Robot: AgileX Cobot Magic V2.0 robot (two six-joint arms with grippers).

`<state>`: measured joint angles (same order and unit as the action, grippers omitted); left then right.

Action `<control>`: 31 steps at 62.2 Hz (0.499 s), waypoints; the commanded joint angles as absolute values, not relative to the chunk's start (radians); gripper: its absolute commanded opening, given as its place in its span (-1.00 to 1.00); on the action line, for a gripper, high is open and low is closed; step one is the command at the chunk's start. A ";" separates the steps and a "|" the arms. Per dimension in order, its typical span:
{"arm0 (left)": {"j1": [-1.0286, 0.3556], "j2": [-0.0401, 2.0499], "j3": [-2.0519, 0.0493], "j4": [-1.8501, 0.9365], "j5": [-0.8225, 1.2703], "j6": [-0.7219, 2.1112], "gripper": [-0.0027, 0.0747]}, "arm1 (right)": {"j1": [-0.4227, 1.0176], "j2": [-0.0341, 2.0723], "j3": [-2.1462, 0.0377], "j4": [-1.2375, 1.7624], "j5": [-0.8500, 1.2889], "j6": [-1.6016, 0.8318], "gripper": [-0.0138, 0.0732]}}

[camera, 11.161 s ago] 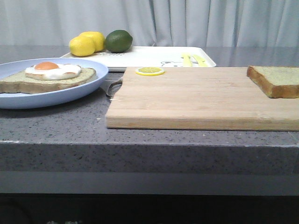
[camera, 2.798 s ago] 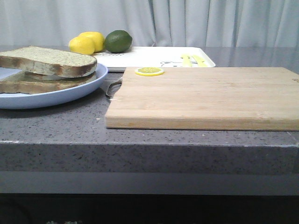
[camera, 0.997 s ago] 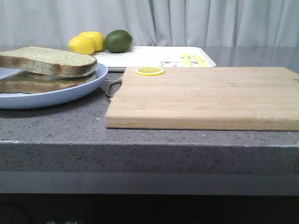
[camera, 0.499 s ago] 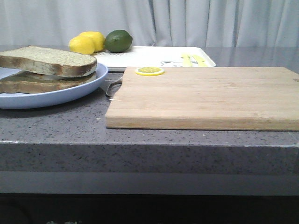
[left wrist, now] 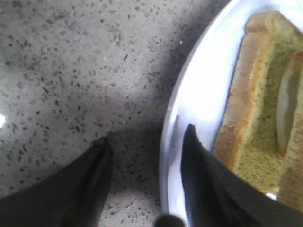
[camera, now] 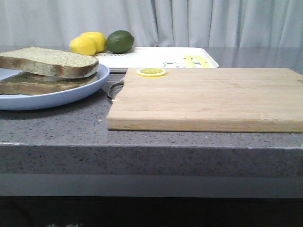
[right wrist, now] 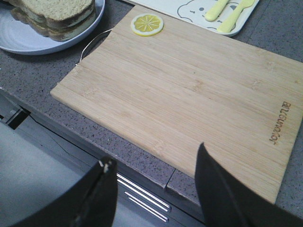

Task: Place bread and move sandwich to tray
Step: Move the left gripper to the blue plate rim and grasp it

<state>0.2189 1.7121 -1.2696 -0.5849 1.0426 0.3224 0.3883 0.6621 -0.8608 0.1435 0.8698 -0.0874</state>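
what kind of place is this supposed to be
Most likely a kitchen counter set up for food prep, perhaps a mock one. A wooden cutting board lies on a speckled grey stone worktop, a sandwich sits on a blue plate, and lemons and an avocado rest on a white tray behind.

Bread (camera: pixel 47 61) atop sandwich (camera: pixel 45 82), plated.

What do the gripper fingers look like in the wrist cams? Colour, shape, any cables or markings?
Left gripper: two matte black fingers tapering to narrow pointed tips. Right gripper: the same black, wedge-shaped fingers. No cables, labels or markings visible on either. The arms themselves are out of view.
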 commanded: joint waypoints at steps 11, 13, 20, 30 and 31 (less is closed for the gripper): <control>0.218 1.679 -1.297 -0.624 1.037 0.326 -0.74 | 0.381 0.659 -0.887 0.143 0.810 -0.094 0.24; 0.218 1.679 -1.297 -0.624 1.035 0.326 -0.80 | 0.381 0.659 -0.887 0.143 0.810 -0.094 0.24; 0.218 1.679 -1.297 -0.624 1.034 0.326 -0.98 | 0.381 0.659 -0.887 0.143 0.810 -0.094 0.24; 0.218 1.679 -1.297 -0.636 1.045 0.326 -0.98 | 0.381 0.659 -0.887 0.143 0.810 -0.094 0.24; 0.218 1.679 -1.297 -0.642 1.045 0.326 -0.98 | 0.381 0.659 -0.887 0.143 0.810 -0.094 0.24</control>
